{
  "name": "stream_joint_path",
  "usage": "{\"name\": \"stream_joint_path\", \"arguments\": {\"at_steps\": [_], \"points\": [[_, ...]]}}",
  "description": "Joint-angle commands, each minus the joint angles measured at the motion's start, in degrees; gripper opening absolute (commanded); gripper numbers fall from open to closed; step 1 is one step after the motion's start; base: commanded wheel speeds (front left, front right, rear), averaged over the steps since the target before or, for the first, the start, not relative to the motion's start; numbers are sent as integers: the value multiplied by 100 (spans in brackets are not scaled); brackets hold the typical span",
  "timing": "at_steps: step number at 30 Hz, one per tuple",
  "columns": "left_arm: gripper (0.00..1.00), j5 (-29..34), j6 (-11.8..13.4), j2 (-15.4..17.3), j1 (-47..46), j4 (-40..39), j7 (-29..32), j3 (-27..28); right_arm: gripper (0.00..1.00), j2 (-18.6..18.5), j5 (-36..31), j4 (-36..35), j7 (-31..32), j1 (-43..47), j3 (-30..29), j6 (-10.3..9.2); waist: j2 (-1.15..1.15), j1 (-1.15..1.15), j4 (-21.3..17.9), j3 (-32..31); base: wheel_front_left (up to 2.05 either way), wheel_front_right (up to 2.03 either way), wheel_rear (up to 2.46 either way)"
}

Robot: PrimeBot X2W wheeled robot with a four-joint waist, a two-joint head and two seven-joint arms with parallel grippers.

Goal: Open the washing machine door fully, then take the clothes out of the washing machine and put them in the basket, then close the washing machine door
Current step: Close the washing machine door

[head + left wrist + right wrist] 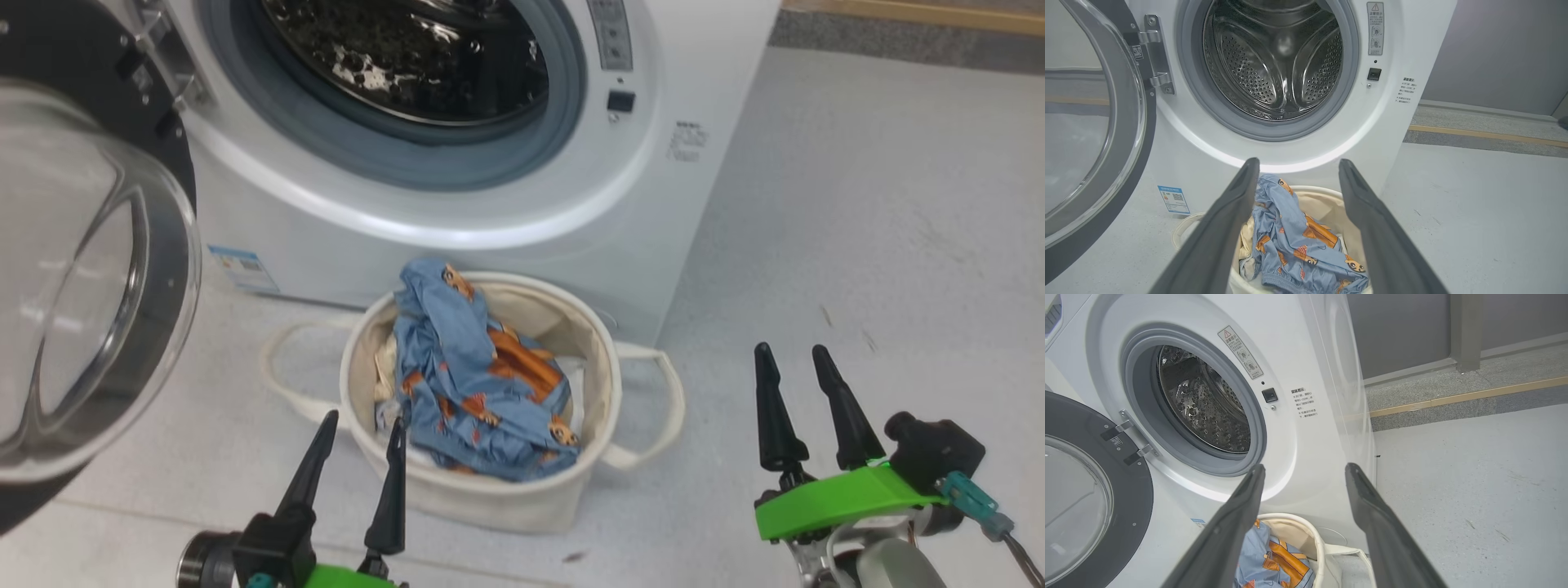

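Head view: light blue bear-print clothes (482, 384) are piled in the round cream canvas basket (490, 502).
The steel drum (1278, 61) of the white washing machine (571, 237) is seen emptied; its black-rimmed glass door (82, 269), near left, is not yet closed; left gripper (364, 420) and right gripper (791, 349) are spread, nothing held.

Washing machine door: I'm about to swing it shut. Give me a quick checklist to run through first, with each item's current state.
1. The drum is empty: ok, no fabric seen in the left wrist view.
2. The clothes lie in the basket: ok.
3. The gasket is free of cloth: ok.
4. The left gripper and right gripper are open and empty: ok.
5. The washing machine door will clear the basket on its swing: cannot tell.
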Motion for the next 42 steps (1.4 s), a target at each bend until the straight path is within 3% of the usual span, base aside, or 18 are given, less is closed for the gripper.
{"name": "stream_joint_path", "arguments": {"at_steps": [1,10,27,34,42], "points": [[100,110,45,1,-164,-213,-28,181,100,11,-25,-187,-70,-88,140,3,0,0,7,10,-159,171,-12],[100,229,111,1,-205,-254,-28,153,100,11,-38,-181,-70,-103,146,3,0,0,54,60,-104,105,-1],[100,256,222,1,-180,-295,-28,198,100,11,-67,-182,-70,-54,292,3,0,0,281,-115,-3,3,0],[100,227,313,1,-110,-309,-28,133,100,11,-68,-226,-70,-4,492,3,0,0,693,-241,0,0,0],[100,102,415,1,10,-399,-28,16,100,11,-79,-235,-70,71,781,3,0,0,1539,-410,0,0,0]]}}
